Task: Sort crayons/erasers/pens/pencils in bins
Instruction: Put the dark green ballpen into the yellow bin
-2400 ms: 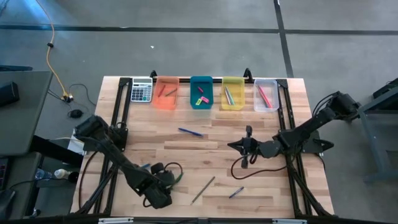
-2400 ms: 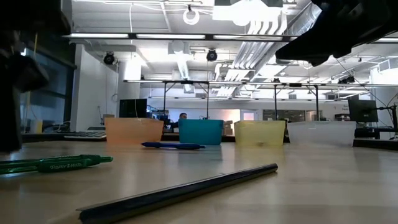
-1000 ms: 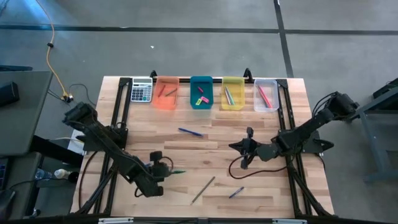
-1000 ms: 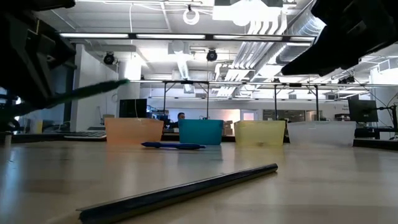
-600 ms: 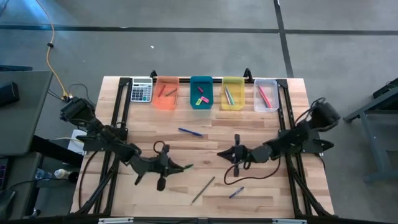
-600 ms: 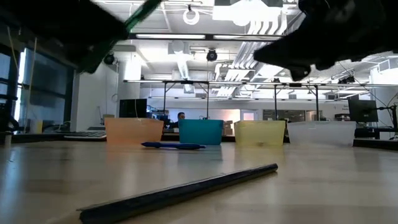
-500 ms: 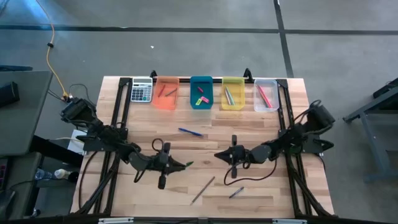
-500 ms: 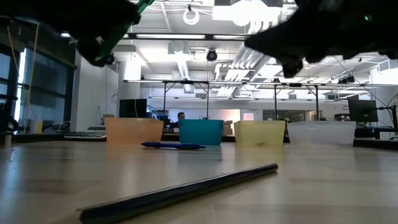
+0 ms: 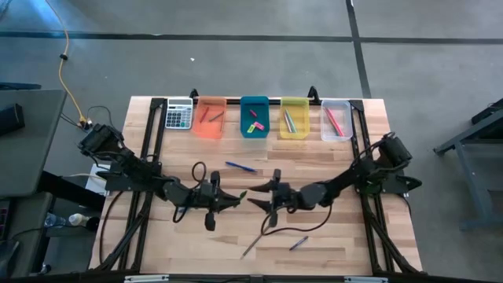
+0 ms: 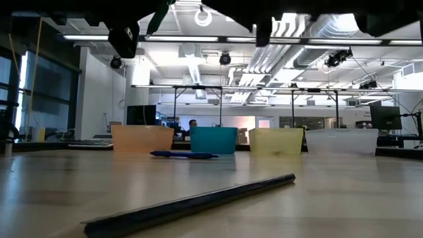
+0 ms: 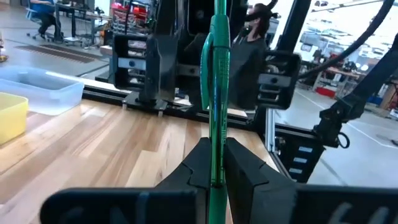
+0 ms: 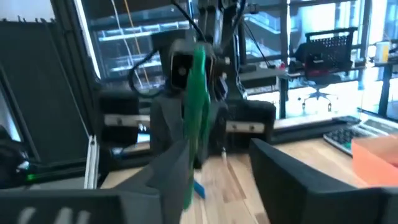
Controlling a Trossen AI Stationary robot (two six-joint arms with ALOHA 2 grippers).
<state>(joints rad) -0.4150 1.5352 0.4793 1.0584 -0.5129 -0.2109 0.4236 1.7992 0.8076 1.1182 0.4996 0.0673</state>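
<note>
A green pen [image 11: 216, 74] is held above the middle of the table by my left gripper [image 9: 224, 198], which is shut on it. My right gripper [image 9: 253, 196] faces it from the table's right, open. In the right wrist view the green pen [image 12: 198, 112] stands between my right fingers, close beside one finger [image 12: 171, 168]. A blue pen [image 9: 240, 166] lies flat farther back. A dark pencil [image 9: 256, 240] and a short blue pen [image 9: 298, 244] lie near the front. The orange [image 9: 209, 118], teal [image 9: 254, 116], yellow [image 9: 294, 118] and clear [image 9: 336, 119] bins line the far edge. My left gripper pinches the green pen's shaft [image 11: 215, 163] between its two fingers. It comes in about level from the table's left. The pen sticks out past the fingertips toward my right gripper, lifted clear of the table. My right gripper: I cannot tell whether its finger touches the pen.
A grey calculator [image 9: 179, 114] lies left of the orange bin. Black frame rails run along the table's left and right sides. In the low view the dark pencil [image 10: 192, 201] lies across the near tabletop.
My left gripper has carried the green pen from the near left toward the table's middle and tipped up to about level. My right gripper has come from the right toward the left, until the two grippers face each other closely.
</note>
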